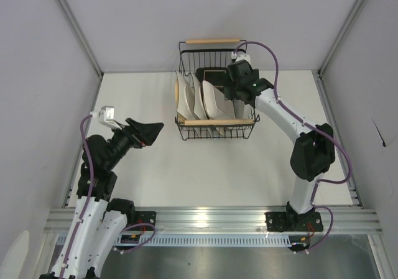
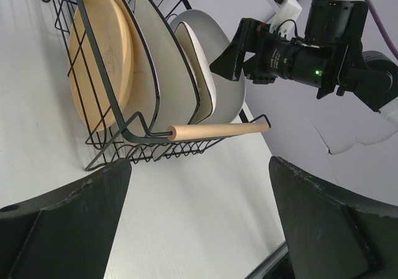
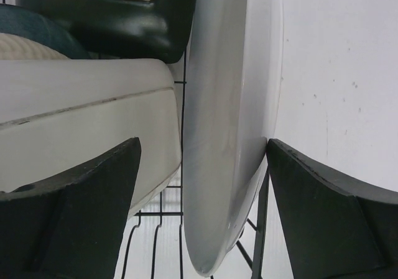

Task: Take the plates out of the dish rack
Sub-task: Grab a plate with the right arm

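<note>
The white table (image 1: 205,173) carries the dish rack (image 1: 212,41), with the plates (image 1: 202,99) upright inside it (tan plate (image 2: 102,55) at its left end). Inside the rack, the right fingers (image 3: 329,210) stand apart, straddling the grey plate (image 3: 224,136). The left fingers (image 2: 62,229) gape empty, left of the rack.

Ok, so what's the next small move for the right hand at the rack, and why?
Probably close the right hand gently. In its wrist view the open fingers straddle the rim of the grey plate at the end of the dish rack. The white plate beside it sits near one finger, so a slow squeeze seems safer.
</note>
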Available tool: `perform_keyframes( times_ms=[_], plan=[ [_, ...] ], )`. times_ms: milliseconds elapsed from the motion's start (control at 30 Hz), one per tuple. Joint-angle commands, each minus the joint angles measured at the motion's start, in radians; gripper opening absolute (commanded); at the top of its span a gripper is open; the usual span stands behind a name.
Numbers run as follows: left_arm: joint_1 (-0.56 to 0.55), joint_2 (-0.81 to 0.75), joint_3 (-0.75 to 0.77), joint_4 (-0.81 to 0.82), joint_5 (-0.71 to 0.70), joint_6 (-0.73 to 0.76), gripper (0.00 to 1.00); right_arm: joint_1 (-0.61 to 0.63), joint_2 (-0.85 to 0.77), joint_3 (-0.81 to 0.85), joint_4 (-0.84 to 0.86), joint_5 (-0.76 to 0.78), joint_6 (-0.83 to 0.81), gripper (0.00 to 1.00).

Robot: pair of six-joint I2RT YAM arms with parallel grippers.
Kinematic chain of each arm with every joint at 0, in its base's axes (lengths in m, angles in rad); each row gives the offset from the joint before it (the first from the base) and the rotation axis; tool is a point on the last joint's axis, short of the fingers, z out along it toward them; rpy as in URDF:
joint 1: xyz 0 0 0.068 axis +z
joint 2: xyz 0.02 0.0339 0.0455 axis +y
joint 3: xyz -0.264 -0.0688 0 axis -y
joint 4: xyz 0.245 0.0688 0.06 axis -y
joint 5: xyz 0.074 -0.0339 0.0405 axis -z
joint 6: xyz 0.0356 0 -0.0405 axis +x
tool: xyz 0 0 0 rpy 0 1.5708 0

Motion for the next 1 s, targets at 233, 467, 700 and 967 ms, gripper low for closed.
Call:
perform_keyframes(
  times_ms=[233,467,700,967],
  plan=[
    [-0.002,-0.014,-0.002,-0.012,0.001,0.027,1.00,0.004,0.032,0.068,0.010,-0.023,0.014,0.88],
    [-0.002,-0.020,-0.002,-0.018,0.000,0.030,1.00,-0.008,0.020,0.065,0.002,0.068,0.073,0.89],
    [-0.002,-0.029,-0.001,-0.025,-0.002,0.032,1.00,-0.014,-0.034,0.021,0.040,0.131,0.113,0.91],
    [-0.002,-0.029,-0.002,-0.022,0.000,0.026,0.99,-0.040,-0.031,-0.005,0.056,0.096,0.134,0.91]
  ],
)
